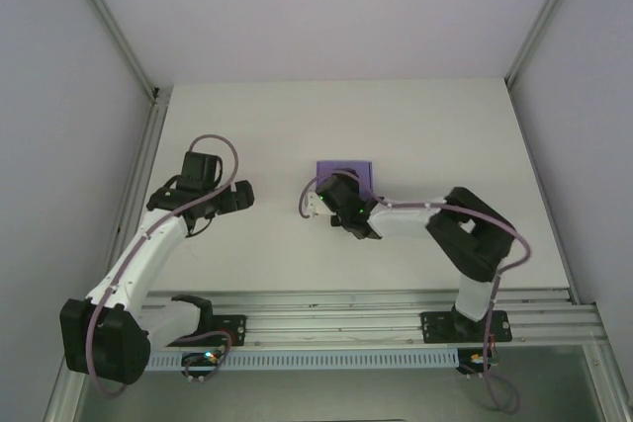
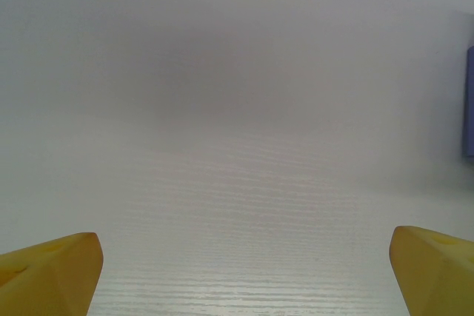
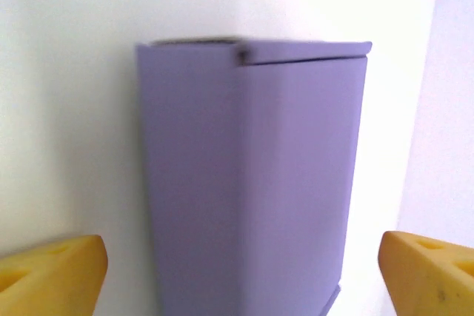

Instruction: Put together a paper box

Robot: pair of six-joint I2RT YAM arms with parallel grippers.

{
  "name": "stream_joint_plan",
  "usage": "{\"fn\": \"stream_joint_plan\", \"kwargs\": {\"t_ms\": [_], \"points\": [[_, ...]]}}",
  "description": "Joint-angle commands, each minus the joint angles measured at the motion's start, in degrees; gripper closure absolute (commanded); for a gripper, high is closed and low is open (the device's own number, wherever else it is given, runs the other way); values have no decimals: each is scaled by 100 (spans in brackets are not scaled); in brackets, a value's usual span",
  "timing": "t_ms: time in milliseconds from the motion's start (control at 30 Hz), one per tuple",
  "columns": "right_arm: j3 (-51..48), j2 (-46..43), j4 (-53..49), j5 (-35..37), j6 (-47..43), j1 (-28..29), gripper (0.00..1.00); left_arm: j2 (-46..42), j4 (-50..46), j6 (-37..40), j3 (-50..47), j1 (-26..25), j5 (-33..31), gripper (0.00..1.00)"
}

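Between the right gripper's point(image 3: 241, 277) widely spread jaws sat the purple paper box point(image 3: 252, 168), untouched on the table point(image 1: 415, 126). An off-centre squeeze could crush or tip its thin card. The left gripper point(image 2: 244, 271) hung agape, well apart.

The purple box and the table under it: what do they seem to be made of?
The paper box looks like thin matte card: flat purple colour, no glare, a crisp folded edge and a thin flap line at its far end. The table looks like white laminate or painted board, slightly satin: fine parallel grain lines with a soft sheen; which one I cannot tell.
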Motion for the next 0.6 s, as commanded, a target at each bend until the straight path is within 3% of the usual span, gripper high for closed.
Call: {"fn": "stream_joint_plan", "kwargs": {"t_ms": [0,100,167,267,367,433,567], "points": [[159,-1099,-1697,-1339,974,213,0,-67,-20,-62,142,49,-94,0],[352,-1887,-2566,-2443,1753,253,0,-6,102,-21,211,65,-197,0],[290,-2285,-2465,-2274,2464,203,0,40,308,53,235,92,-388,0],[99,-2763,-2148,-1396,3671,-226,0,81,960,330,169,134,-1121,0],[-410,-3263,-1693,-1454,4932,-1384,0,91,2524,924,-449,397,-2057,0],[-1073,-3653,-1017,-1557,5231,-2121,0,104,3557,1136,-919,836,-2010,0],[-2585,-4187,1008,-1469,5156,-3046,0,554,5989,1605,-2040,1527,-1525,0]]}}
